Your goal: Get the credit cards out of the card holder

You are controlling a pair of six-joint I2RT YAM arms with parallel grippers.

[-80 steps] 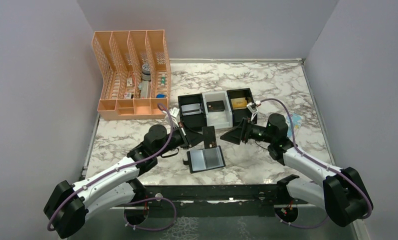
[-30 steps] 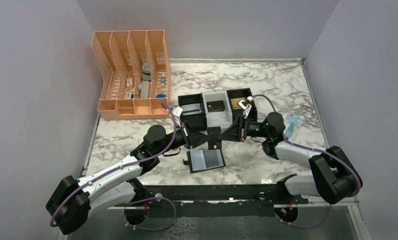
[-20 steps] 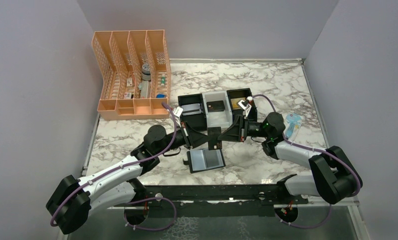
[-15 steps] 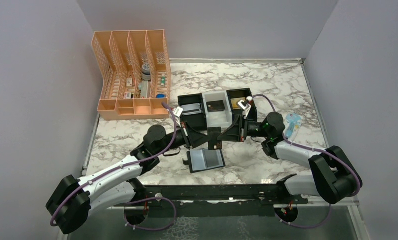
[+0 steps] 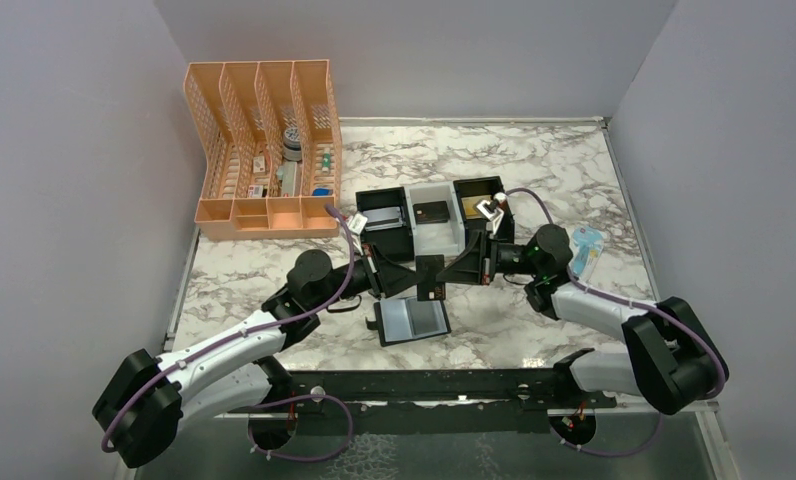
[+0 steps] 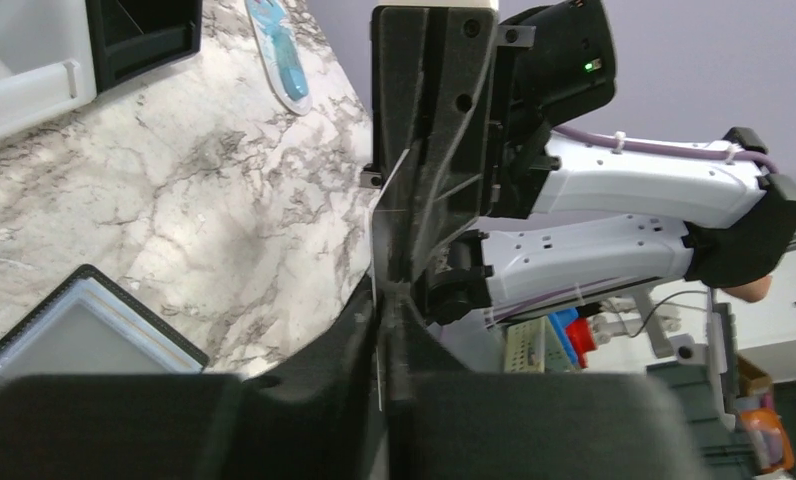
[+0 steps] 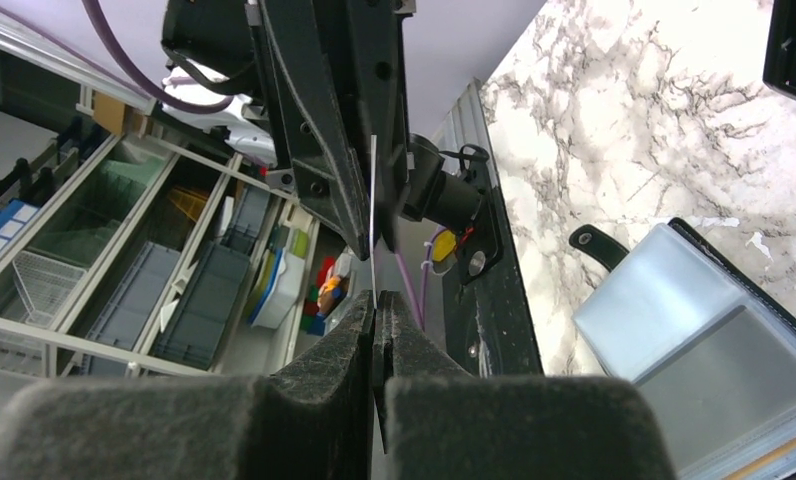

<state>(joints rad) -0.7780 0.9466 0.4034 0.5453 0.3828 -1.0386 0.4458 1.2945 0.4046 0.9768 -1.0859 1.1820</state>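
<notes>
Marble table, credit card edge-on.

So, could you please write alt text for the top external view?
The left hand and right hand both pinch one dark credit card over the marble table, just behind the open card holder lying flat. Three square trays and an orange mesh organizer stand farther back.
</notes>
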